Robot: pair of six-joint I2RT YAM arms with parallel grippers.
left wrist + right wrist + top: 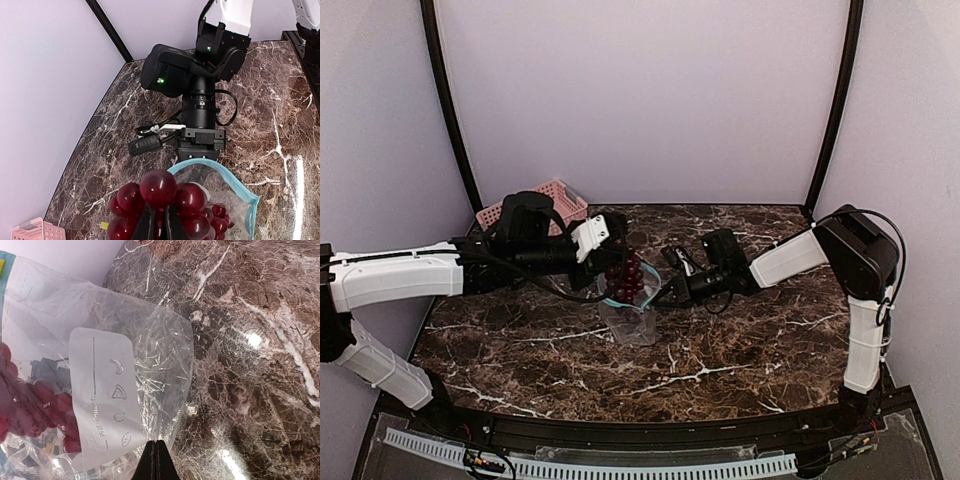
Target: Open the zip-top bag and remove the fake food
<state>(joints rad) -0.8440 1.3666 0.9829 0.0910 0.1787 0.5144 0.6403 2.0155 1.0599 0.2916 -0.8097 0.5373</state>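
The zip-top bag (634,318) stands open at the table's middle, its teal zip strip (235,182) spread in a loop. My left gripper (617,262) is shut on the bunch of dark red grapes (629,277) and holds it at the bag's mouth. In the left wrist view the fingers (148,222) pinch between the grapes (161,187). My right gripper (667,287) is shut on the bag's edge. In the right wrist view its tips (157,442) pinch the clear plastic (155,350), with grapes (35,400) showing through. The green piece is not visible.
A pink slotted basket (552,200) stands at the back left behind my left arm; its corner shows in the left wrist view (37,231). The bag has a white label panel (102,385). Dark marble table (750,340); pale lavender walls close on three sides.
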